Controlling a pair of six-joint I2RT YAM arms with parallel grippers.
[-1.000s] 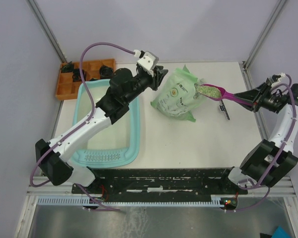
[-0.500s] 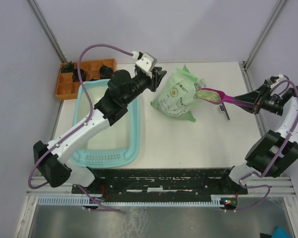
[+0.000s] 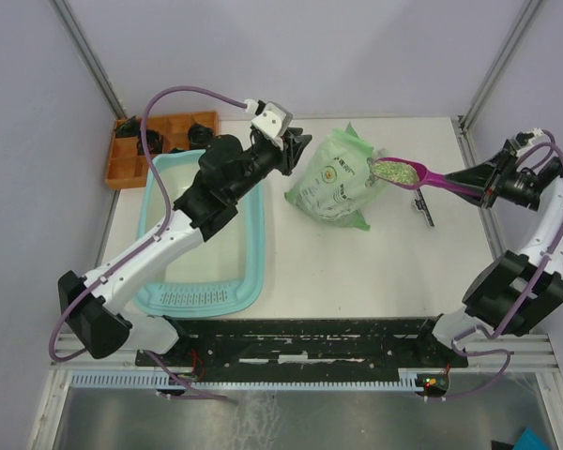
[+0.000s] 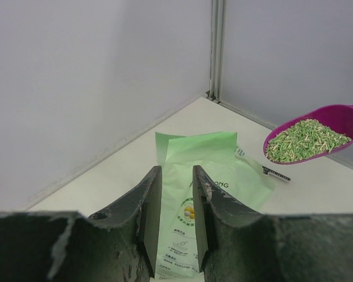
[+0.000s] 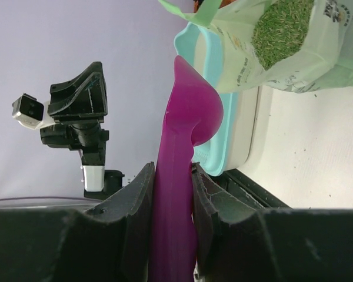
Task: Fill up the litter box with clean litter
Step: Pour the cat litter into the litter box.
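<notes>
Top external: mid-transfer, right jaws pinch magenta plastic scoop (image 3: 424,176) heaped with pale green litter granules (image 3: 397,171), left jaws hover empty near light green printed bag (image 3: 333,183); next, likely carry scoop level leftward over light teal plastic litter box (image 3: 202,298).

The litter box (image 3: 259,234) lies on the left half of the table (image 3: 385,262), the tray (image 3: 122,173) behind its far left corner. The bag (image 3: 330,183) sits just right of the box (by its far end). Right of the bag, above the table, hangs the scoop (image 3: 430,178), litter (image 3: 397,172) in its bowl.
</notes>
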